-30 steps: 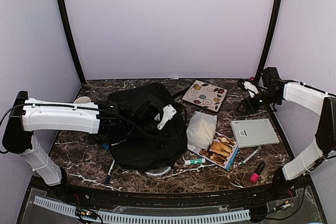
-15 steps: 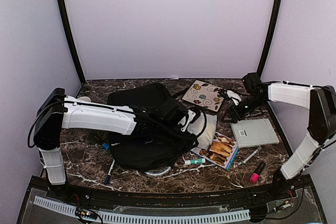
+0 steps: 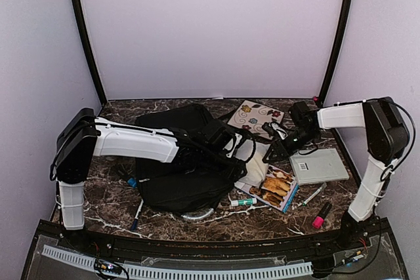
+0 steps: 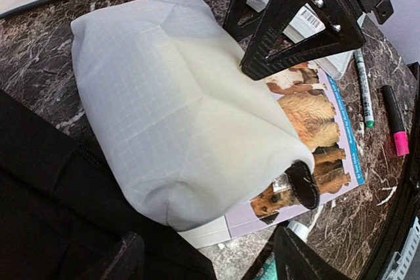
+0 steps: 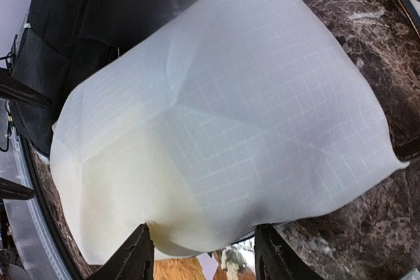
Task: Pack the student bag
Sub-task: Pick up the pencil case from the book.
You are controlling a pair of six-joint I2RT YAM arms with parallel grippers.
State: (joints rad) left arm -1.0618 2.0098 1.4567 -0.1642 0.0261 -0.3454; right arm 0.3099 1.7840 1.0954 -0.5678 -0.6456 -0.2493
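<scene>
The black student bag (image 3: 180, 168) lies left of centre, under my left arm. A white grid-pattern pouch (image 3: 254, 162) lies at its right edge, partly on a dog picture book (image 3: 277, 188). My left gripper (image 3: 239, 155) is open at the pouch's near-left end; in the left wrist view its gripper (image 4: 210, 260) sits just short of the pouch (image 4: 184, 116), with the bag (image 4: 39, 188) at lower left. My right gripper (image 3: 270, 150) is open at the pouch's right side; in the right wrist view its gripper (image 5: 203, 254) straddles the pouch's (image 5: 223, 116) edge.
A floral notebook (image 3: 254, 119) lies at the back. A grey flat box (image 3: 318, 165), a green pen (image 3: 314, 195) and a pink highlighter (image 3: 321, 215) lie at the right. A glue stick (image 3: 243, 201) and a blue marker (image 3: 138, 214) lie near the front.
My left arm has reached right across the bag to the pouch. My right gripper has moved left from the back right corner to the pouch's other side.
</scene>
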